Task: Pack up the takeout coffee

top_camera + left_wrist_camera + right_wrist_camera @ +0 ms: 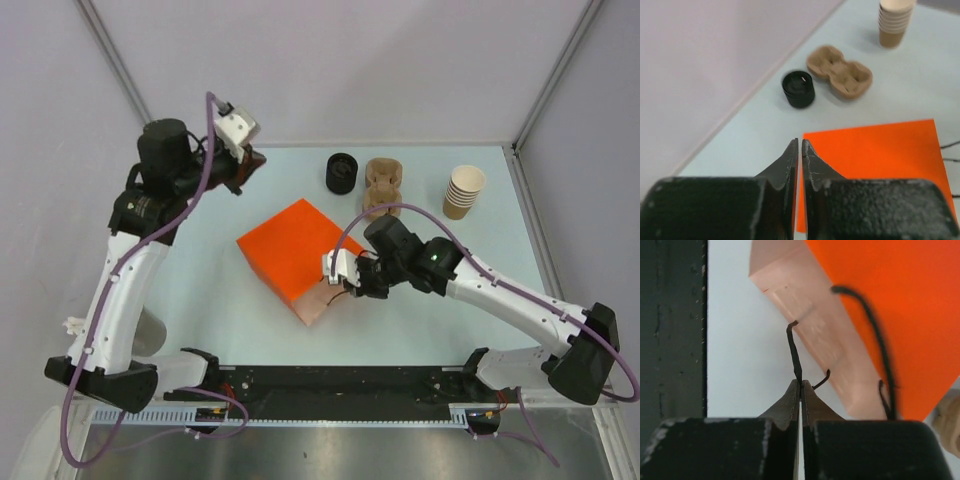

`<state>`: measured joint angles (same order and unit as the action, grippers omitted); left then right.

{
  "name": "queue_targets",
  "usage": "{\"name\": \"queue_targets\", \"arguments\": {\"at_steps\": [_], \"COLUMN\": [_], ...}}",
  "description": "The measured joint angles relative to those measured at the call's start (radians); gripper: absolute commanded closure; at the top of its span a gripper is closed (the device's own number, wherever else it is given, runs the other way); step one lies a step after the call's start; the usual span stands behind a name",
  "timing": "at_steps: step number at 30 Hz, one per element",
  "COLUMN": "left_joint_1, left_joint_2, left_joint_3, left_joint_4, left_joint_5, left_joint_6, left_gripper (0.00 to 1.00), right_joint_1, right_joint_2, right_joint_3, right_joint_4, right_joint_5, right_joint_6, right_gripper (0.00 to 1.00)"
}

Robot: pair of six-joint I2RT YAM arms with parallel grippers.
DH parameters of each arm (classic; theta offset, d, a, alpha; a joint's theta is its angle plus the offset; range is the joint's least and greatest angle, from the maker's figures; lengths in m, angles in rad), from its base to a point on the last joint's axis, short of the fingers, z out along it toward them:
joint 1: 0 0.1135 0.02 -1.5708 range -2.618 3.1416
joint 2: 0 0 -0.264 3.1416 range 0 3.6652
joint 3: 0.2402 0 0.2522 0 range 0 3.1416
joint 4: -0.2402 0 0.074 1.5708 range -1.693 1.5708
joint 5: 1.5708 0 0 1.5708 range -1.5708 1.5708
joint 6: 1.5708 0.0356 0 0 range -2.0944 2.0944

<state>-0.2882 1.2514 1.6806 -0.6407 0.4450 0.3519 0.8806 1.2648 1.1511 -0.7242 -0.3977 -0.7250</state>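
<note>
An orange paper bag (293, 246) lies flat mid-table, its pale open end toward the near edge. My right gripper (346, 288) sits at that open end, shut on the bag's black cord handle (794, 347); in the right wrist view the fingertips (800, 383) pinch the cord beside the pale gusset. My left gripper (250, 160) is shut and empty, raised at the back left; in the left wrist view (800, 142) it hovers over the bag's far corner (875, 160). No single lidded cup shows. A stack of black lids (341, 173) stands at the back.
A moulded brown cup carrier (383, 185) lies right of the lids, also in the left wrist view (840, 76). A stack of tan cups (463, 191) stands at the back right. A black rail (330, 385) runs along the near edge.
</note>
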Motion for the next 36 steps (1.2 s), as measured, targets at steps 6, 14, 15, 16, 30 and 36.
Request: {"name": "queue_targets", "arguments": {"at_steps": [6,14,15,16,30,36], "left_joint_1": [-0.070,-0.087,-0.090,-0.092,-0.193,-0.254], "left_joint_2": [-0.042,-0.082,-0.089,-0.094,-0.080,-0.075], "left_joint_3": [-0.239,-0.294,-0.294,-0.293,-0.318,-0.399], "left_joint_4": [-0.031,-0.082,-0.089,-0.100,-0.141,-0.136], "left_joint_5": [0.005,0.080,0.105,0.134,0.423,0.409], "left_joint_6": [0.072,0.108,0.111,0.111,0.075,0.077], "left_gripper": [0.87,0.76,0.72,0.71,0.51,0.40], "right_joint_1": [0.065,0.067,0.067,0.067,0.050,0.038], "right_joint_2": [0.015,0.009,0.008,0.006,-0.033,-0.033], "right_joint_3": [-0.085,-0.102,-0.102,-0.102,-0.102,-0.102], "right_joint_4": [-0.015,0.031,0.035,0.039,0.071,0.082], "right_joint_5": [0.000,0.027,0.031,0.035,0.076,0.079], "right_joint_6": [0.000,0.018,0.018,0.018,0.040,0.044], "right_gripper": [1.00,1.00,1.00,1.00,1.00,1.00]}}
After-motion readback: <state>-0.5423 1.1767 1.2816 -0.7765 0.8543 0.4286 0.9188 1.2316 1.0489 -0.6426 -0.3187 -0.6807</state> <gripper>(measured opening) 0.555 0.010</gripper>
